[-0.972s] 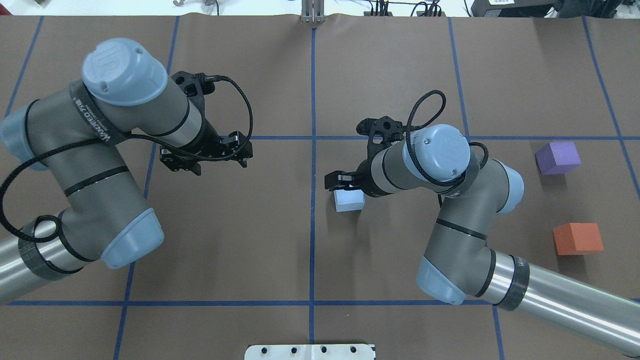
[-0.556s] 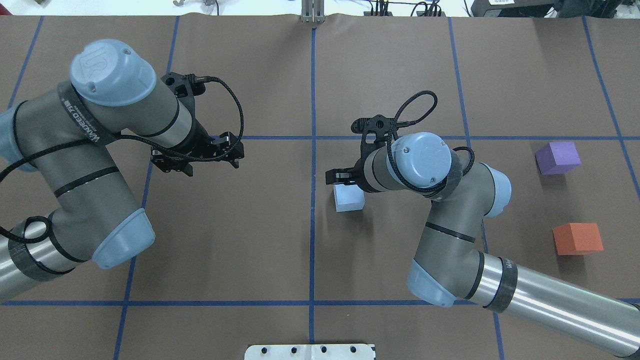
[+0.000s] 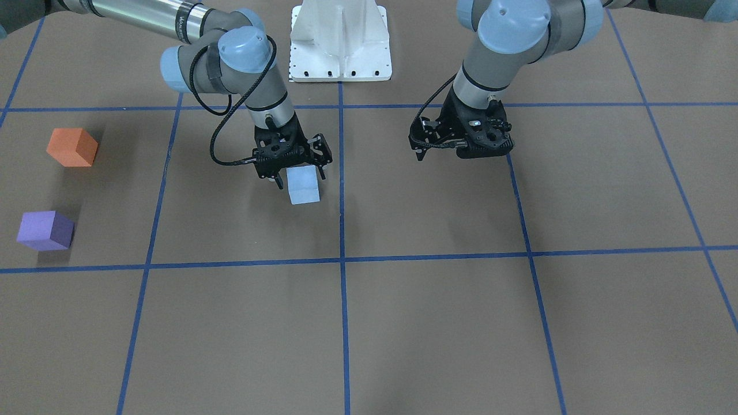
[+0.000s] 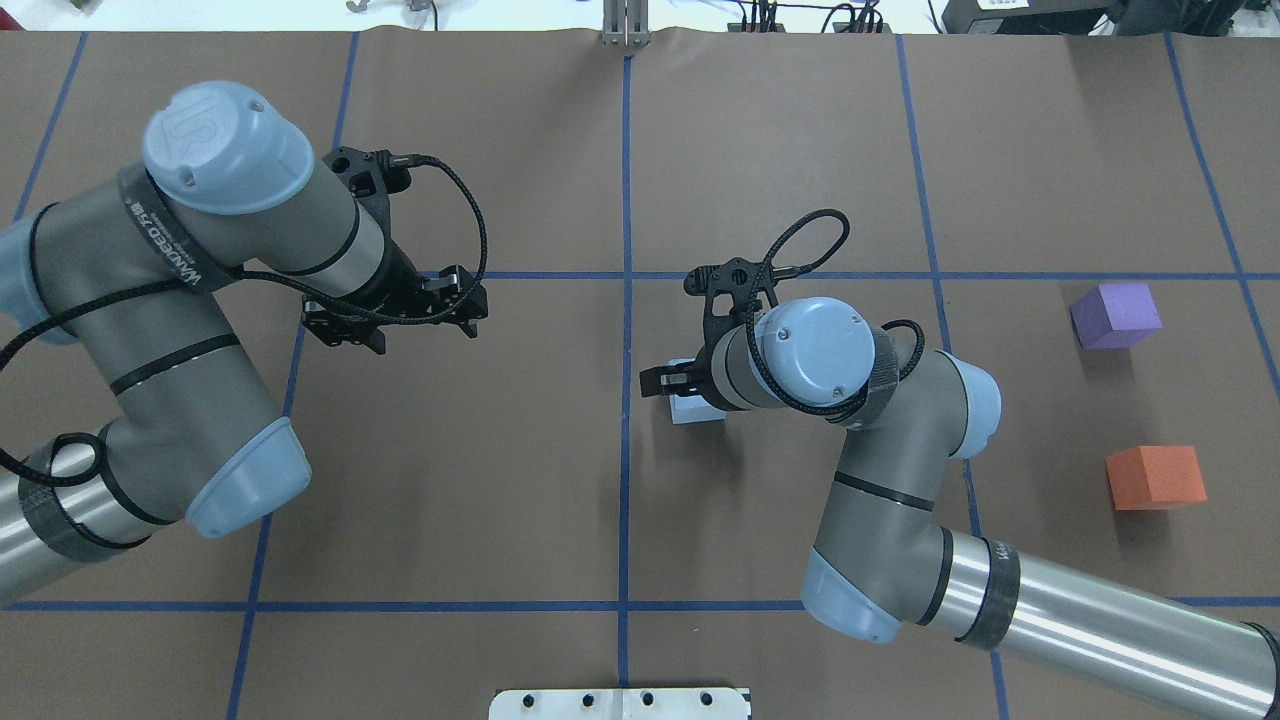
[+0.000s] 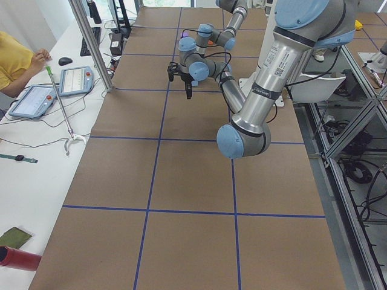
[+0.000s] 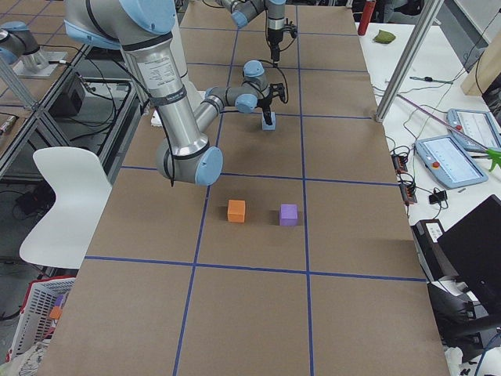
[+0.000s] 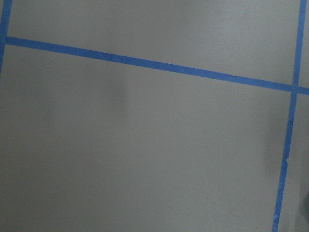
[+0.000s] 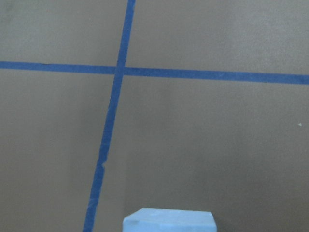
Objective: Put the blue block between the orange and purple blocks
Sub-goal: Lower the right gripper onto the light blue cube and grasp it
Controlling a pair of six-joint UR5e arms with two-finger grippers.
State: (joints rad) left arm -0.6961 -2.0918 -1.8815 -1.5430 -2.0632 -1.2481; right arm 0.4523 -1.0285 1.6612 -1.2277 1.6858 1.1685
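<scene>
The overhead camera looks down from behind the robot, with the blue block (image 4: pixel 697 410) near mid-frame. The front-facing camera looks back from across the table (image 3: pixel 438 323) and shares that block. Two end cameras look toward it from afar, along the table. The right wrist camera sits close to the block, catching only its top edge. The left wrist camera, away from it, faces taped paper.

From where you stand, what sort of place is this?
Most likely a robotics lab test cell: a paper-covered table gridded with blue tape, teach pendants on a side bench, and an operator seated there.
</scene>
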